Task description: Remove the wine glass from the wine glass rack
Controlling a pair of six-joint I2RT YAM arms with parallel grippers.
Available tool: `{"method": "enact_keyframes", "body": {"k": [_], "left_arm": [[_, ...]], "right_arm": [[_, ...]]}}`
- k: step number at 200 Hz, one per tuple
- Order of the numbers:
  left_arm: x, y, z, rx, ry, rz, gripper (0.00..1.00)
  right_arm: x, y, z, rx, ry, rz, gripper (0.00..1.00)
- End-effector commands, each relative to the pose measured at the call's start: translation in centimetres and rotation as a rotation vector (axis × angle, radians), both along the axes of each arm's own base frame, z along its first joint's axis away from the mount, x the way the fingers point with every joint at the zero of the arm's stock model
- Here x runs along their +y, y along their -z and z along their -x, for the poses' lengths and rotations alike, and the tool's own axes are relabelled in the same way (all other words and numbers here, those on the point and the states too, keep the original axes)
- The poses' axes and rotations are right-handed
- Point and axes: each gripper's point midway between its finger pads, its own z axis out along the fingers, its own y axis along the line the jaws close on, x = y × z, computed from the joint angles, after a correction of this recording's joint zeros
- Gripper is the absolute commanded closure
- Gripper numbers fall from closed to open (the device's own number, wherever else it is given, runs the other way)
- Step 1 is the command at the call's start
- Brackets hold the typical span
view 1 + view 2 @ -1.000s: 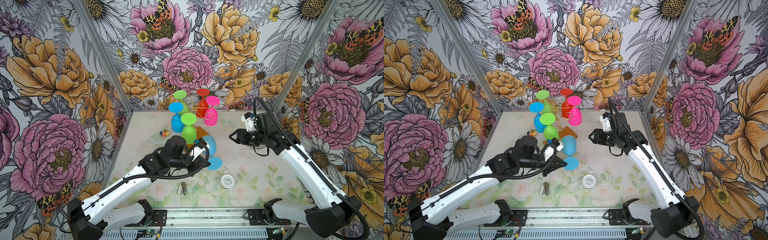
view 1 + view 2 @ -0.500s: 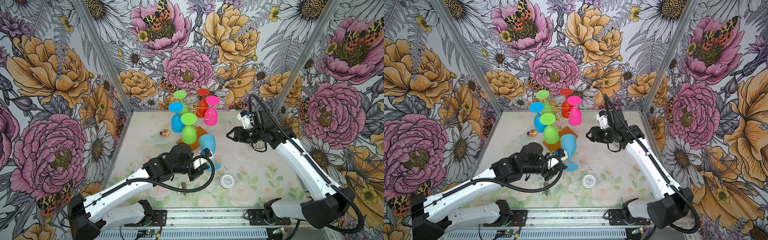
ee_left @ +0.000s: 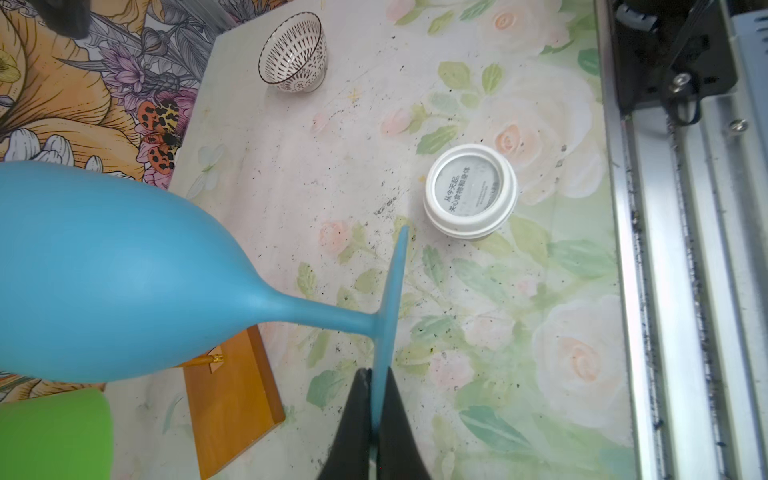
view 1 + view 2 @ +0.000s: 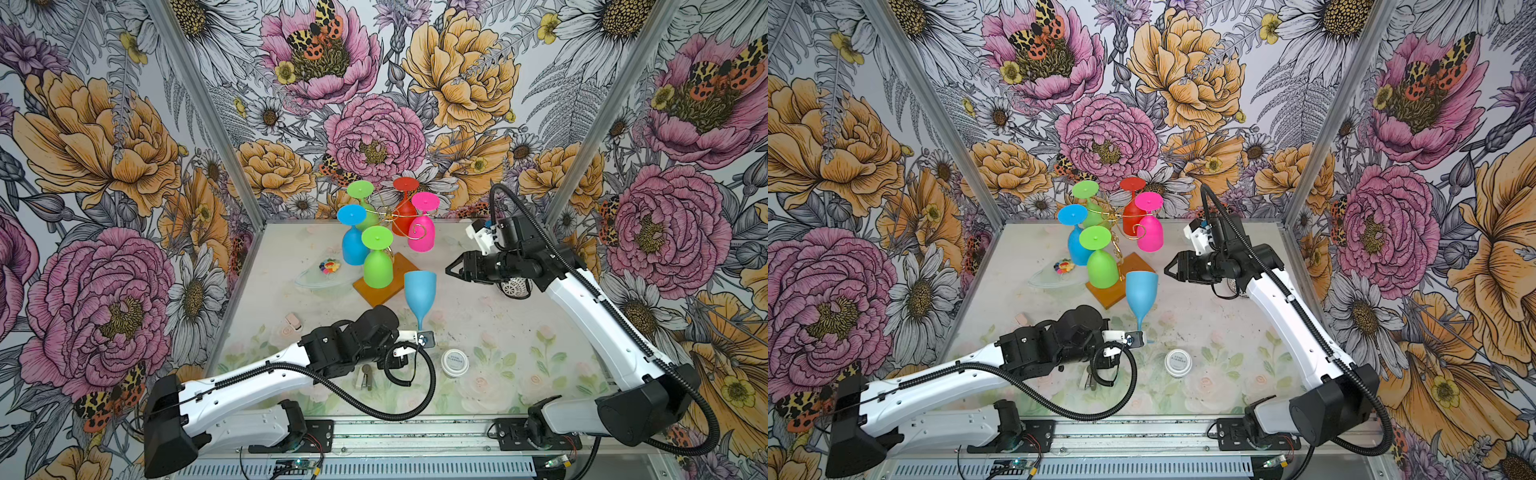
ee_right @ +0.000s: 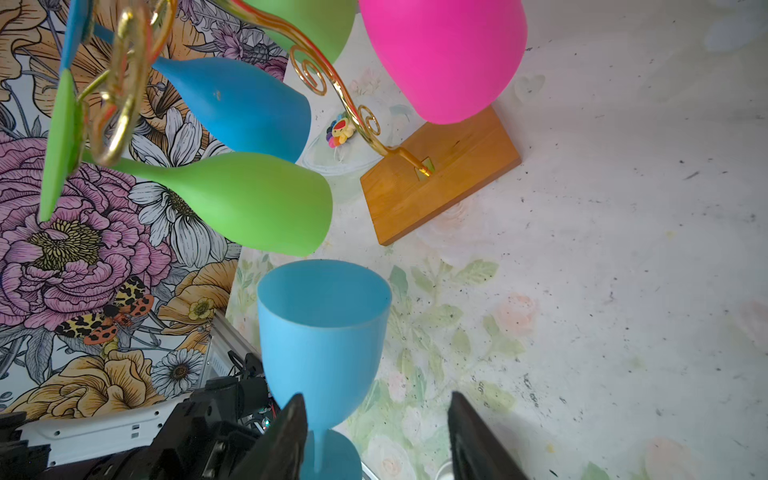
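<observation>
The light blue wine glass [image 4: 419,291] [image 4: 1141,291] stands upright, bowl opening upward, clear of the wine glass rack. My left gripper [image 4: 426,338] [image 4: 1136,338] [image 3: 376,390] is shut on the rim of the glass's flat foot [image 3: 390,291]. My right gripper [image 4: 451,270] [image 4: 1169,270] [image 5: 374,415] hangs open just right of the bowl, apart from it, with nothing between its fingers. The wine glass rack [image 4: 390,216] is gold wire on an orange wooden base [image 4: 386,286] [image 5: 440,178]. Several blue, green, red and pink glasses hang upside down from it.
A white lidded jar [image 4: 455,361] [image 3: 469,191] sits right of my left gripper. A patterned bowl [image 4: 515,286] [image 3: 293,54] stands behind my right arm. A clear dish with a colourful flower charm [image 4: 328,268] lies left of the rack. A small pink block [image 4: 293,320] lies farther forward.
My left gripper has turned the blue glass from tilted to upright and lowered it. My right gripper has shifted slightly left toward the bowl.
</observation>
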Motion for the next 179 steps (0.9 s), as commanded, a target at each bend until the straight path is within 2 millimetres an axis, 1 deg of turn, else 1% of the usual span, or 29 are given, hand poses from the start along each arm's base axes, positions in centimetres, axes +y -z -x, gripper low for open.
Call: {"method": "enact_keyframes", "body": {"k": [1,33,72,120,179], "left_arm": [[0.7,0.2,-1.7,-0.192,-0.017,-0.095,1.0],[0.9,0.2,-2.1,-0.336,-0.015,-0.144,1.0],[1.3,-0.1,-2.0,-0.48,0.0,-0.165,1.0],[1.8,-0.5,-2.6,-0.588,-0.009,-0.209,1.0],[1.8,-0.2,-3.1,-0.686,-0.005,-0.283,1.0]], "right_arm": [[0.5,-1.7,-0.6,-0.054,-0.037,-0.024,0.45],[0.9,-2.1,-1.3,-0.063,-0.054,-0.032,0.45],[1.7,-2.7,-1.5,-0.062,-0.093,-0.063,0.45],[2.3,-1.9,-1.2,-0.03,-0.128,-0.074,0.45],[2.5,-1.4,-0.8,-0.017,-0.148,-0.075,0.47]]}}
